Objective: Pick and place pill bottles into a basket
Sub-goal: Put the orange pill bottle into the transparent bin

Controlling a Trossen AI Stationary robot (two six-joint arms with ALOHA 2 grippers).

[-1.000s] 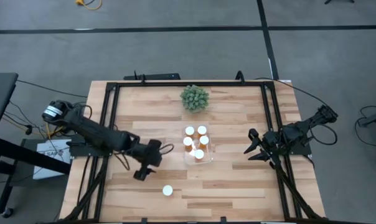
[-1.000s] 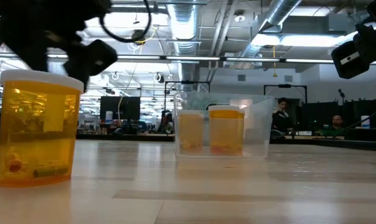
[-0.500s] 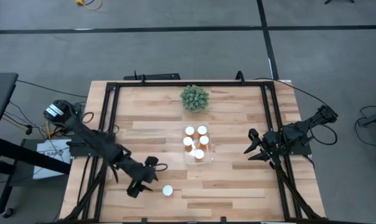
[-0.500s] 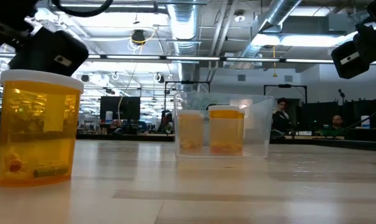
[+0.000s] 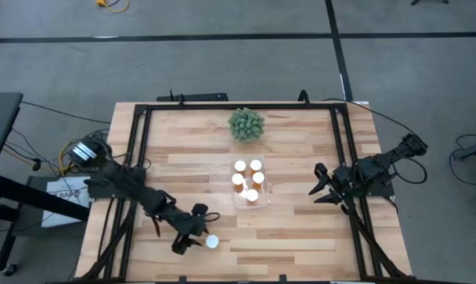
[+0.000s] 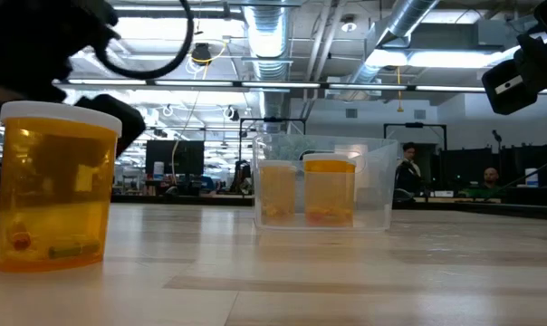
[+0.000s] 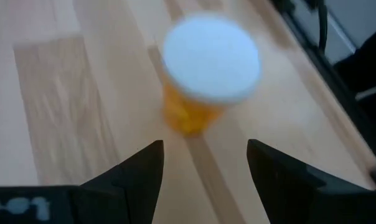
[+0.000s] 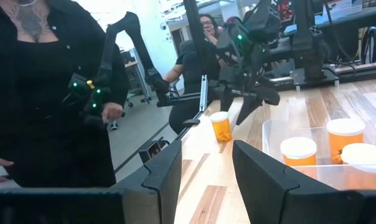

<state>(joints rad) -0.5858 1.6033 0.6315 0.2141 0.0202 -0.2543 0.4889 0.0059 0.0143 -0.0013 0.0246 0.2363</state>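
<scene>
One orange pill bottle with a white cap (image 5: 212,242) stands upright on its base near the table's near edge; it also shows in the low view (image 6: 52,186) and the left wrist view (image 7: 203,68). My left gripper (image 5: 196,235) is open just left of it and above it, its fingers (image 7: 144,174) short of the bottle and touching nothing. The clear basket (image 5: 262,199) stands mid-table with several capped bottles upright inside (image 6: 328,190). My right gripper (image 5: 320,189) waits open, right of the basket.
A green spiky plant ball (image 5: 247,124) sits at the far side of the table, behind the basket. Black frame rails (image 5: 139,158) run along the table's left, right and far edges. People show in the room beyond (image 8: 38,93).
My left gripper has swung from left of the basket toward the table's near edge and come down toward the loose bottle, ending close beside it. The bottle and the basket have stayed where they were.
</scene>
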